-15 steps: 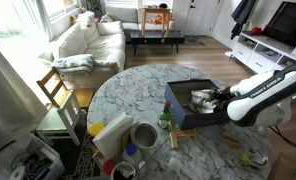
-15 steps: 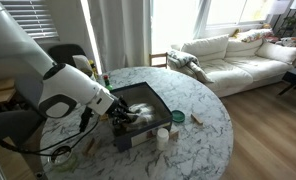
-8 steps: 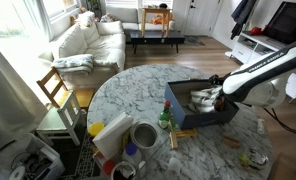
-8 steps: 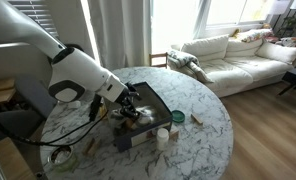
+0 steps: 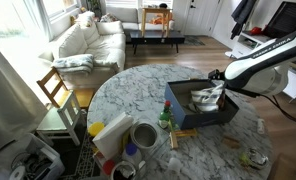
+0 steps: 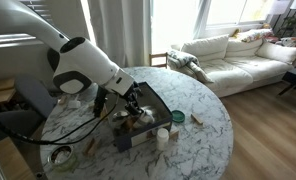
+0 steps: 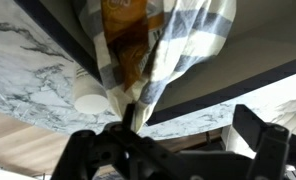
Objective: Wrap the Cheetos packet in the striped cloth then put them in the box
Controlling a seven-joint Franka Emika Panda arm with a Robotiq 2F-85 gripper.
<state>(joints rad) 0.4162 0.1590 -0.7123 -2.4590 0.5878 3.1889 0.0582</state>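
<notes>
The striped cloth (image 7: 184, 36) lies bundled inside the box (image 7: 260, 40), and the orange Cheetos packet (image 7: 122, 24) shows through its folds. In both exterior views the bundle (image 5: 206, 98) (image 6: 139, 114) sits in the blue-walled box (image 5: 184, 113) (image 6: 151, 127). My gripper (image 5: 219, 79) (image 6: 136, 99) hovers just above the bundle. In the wrist view the gripper (image 7: 173, 150) is open, its fingers (image 7: 260, 138) wide apart and nothing between them. One thin tail of the cloth ends close to the other finger.
On the round marble table (image 5: 138, 85) a white bowl (image 5: 144, 135), a yellow-and-white carton (image 5: 111, 134) and a green bottle (image 5: 165, 120) stand beside the box. Small jars (image 6: 166, 134) sit near its other corner. A wooden chair (image 5: 54, 90) stands at the table's edge.
The jaws have opened and let go of the cloth bundle, which stays in the box. The gripper has lifted up out of the box.
</notes>
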